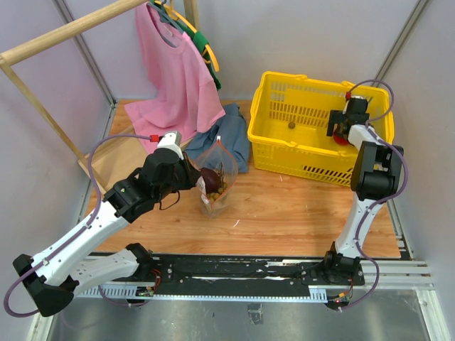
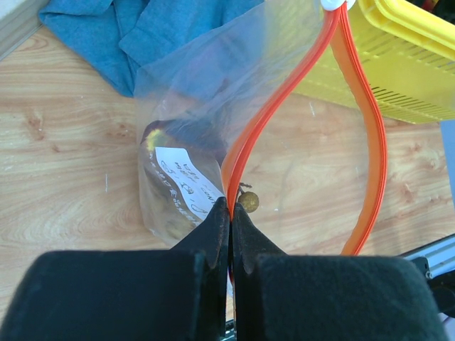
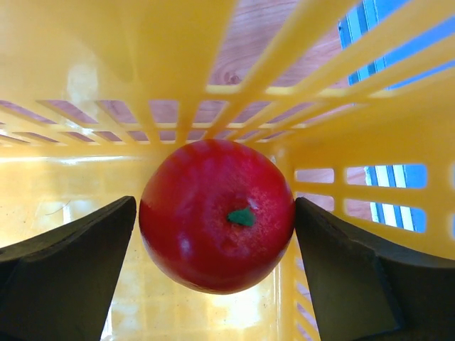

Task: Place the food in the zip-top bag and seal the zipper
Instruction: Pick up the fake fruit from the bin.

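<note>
The clear zip-top bag (image 1: 215,186) stands on the wooden table, left of centre. Its red-orange zipper (image 2: 281,99) gapes open in a loop. My left gripper (image 2: 231,207) is shut on one side of the zipper; it also shows in the top view (image 1: 193,176). The dark purple round fruit (image 1: 210,177) and tan balls (image 2: 249,202) lie inside the bag, behind its white label (image 2: 183,183). The red round fruit (image 3: 217,213) sits in a corner of the yellow basket (image 3: 85,71). My right gripper (image 3: 215,227) is open, one finger on each side of the fruit.
The yellow basket (image 1: 298,92) stands at the back right with a small ball (image 1: 291,126) on its floor. A blue cloth (image 1: 229,135) lies behind the bag. A pink shirt (image 1: 174,64) hangs on a wooden rack at the back left.
</note>
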Robot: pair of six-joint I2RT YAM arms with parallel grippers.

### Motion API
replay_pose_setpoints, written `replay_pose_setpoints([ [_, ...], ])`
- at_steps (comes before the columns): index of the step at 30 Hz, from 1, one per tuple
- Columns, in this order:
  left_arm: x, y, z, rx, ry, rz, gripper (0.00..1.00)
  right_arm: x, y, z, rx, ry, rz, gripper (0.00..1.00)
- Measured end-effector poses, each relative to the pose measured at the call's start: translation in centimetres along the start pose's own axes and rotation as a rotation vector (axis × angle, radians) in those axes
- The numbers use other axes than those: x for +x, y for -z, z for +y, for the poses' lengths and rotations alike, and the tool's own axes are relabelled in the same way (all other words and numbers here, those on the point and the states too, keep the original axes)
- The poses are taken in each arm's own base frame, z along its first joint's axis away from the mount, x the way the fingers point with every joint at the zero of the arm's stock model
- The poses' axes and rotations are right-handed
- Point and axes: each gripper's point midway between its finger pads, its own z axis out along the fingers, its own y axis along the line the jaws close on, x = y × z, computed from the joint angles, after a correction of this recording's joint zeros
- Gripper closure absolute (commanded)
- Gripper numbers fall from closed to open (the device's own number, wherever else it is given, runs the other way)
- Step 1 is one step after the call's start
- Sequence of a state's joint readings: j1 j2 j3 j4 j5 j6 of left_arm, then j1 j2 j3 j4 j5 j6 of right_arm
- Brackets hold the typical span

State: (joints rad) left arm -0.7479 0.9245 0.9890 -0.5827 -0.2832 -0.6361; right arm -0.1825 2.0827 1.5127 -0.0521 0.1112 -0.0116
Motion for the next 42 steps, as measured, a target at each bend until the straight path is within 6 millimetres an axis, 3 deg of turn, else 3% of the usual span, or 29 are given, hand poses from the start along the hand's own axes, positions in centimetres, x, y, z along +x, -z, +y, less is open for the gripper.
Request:
replay_pose_setpoints([
  [11,-0.1,0.3,0.0,0.006,0.003,-0.008,1.0,0.3,-0.3,-0.1,-0.028,-0.021,0.004,0.44],
  [20,-0.2,0.5,0.0,0.008,0.004,-0.011,1.0,1.2,3.1,0.9,-0.096,-0.06,-0.013,0.56],
  [29,-0.1,0.3,0.1,0.002,0.002,-0.01,1.0,-3.0,9.2,1.6,-0.149,-0.107,-0.155,0.58],
  [37,0.0,-0.1,0.2,-0.01,-0.001,-0.003,1.0,-5.4,16.3,3.3,-0.203,-0.106,-0.276,0.58],
  [42,0.1,-0.4,0.2,-0.015,-0.003,0.0,1.0,-7.6,21.8,5.3,-0.273,-0.087,-0.383,0.58],
])
